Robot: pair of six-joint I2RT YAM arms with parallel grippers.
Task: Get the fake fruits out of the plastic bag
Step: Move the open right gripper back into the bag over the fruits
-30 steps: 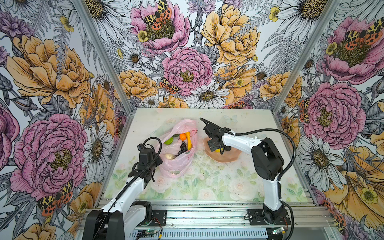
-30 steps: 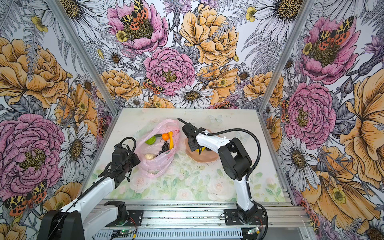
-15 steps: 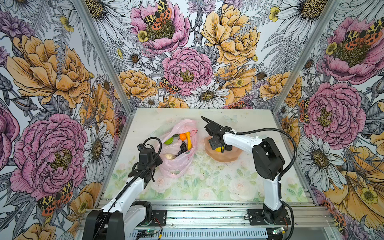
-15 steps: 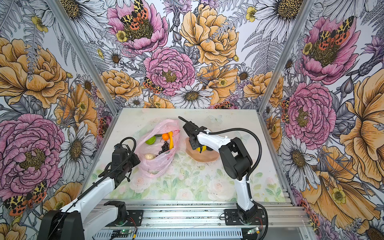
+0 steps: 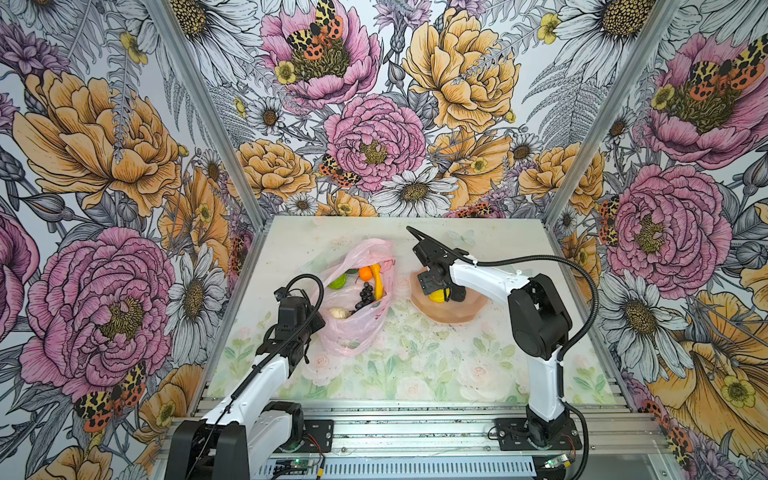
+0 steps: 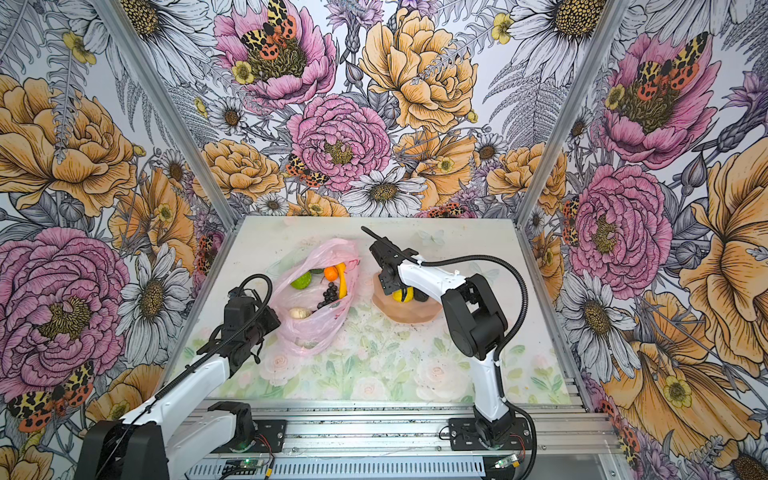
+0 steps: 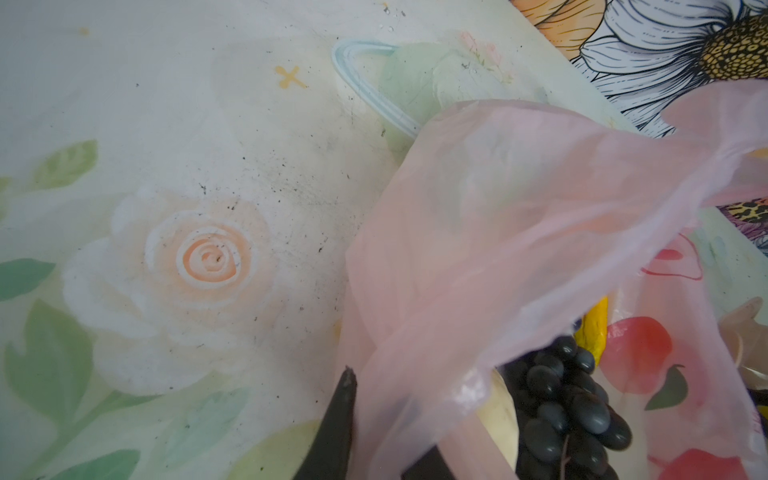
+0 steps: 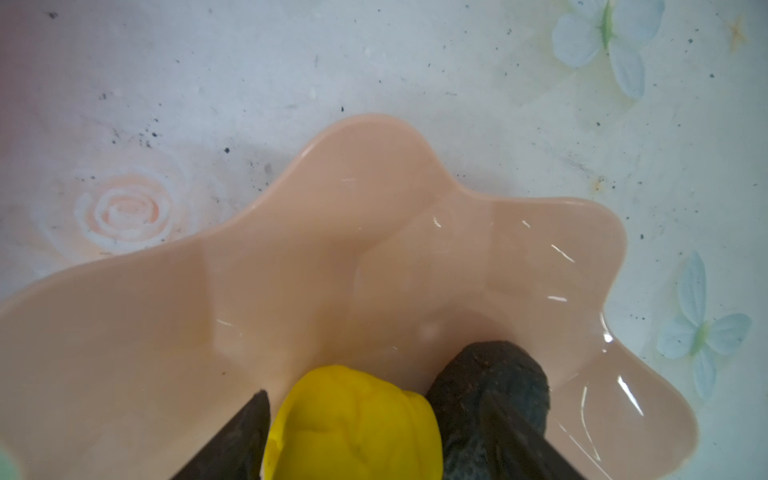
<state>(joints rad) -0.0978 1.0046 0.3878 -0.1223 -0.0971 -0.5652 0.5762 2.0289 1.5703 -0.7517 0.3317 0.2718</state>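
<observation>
The pink plastic bag [image 5: 357,328] lies open at the table's middle. Inside it are a lime [image 5: 337,281], an orange [image 5: 365,273], a banana [image 5: 377,282], grapes [image 5: 365,296] and a cream lumpy piece [image 5: 338,312]. My left gripper [image 7: 386,415] is shut on the bag's near-left rim, with pink film [image 7: 519,216] pinched between its fingers beside the grapes [image 7: 569,415]. The lemon [image 8: 353,424] and a dark avocado [image 8: 490,374] rest in the peach bowl [image 8: 291,270]. My right gripper [image 8: 374,397] hangs over the bowl, open, its fingers either side of the lemon.
The peach petal-edged bowl [image 5: 453,318] stands right of the bag, under the right arm. Floral walls close the table on three sides. A metal rail with both arm bases [image 5: 536,432] runs along the front edge.
The right gripper's jaws have spread wider around the lemon in the bowl. The left arm and the bag have not moved.
</observation>
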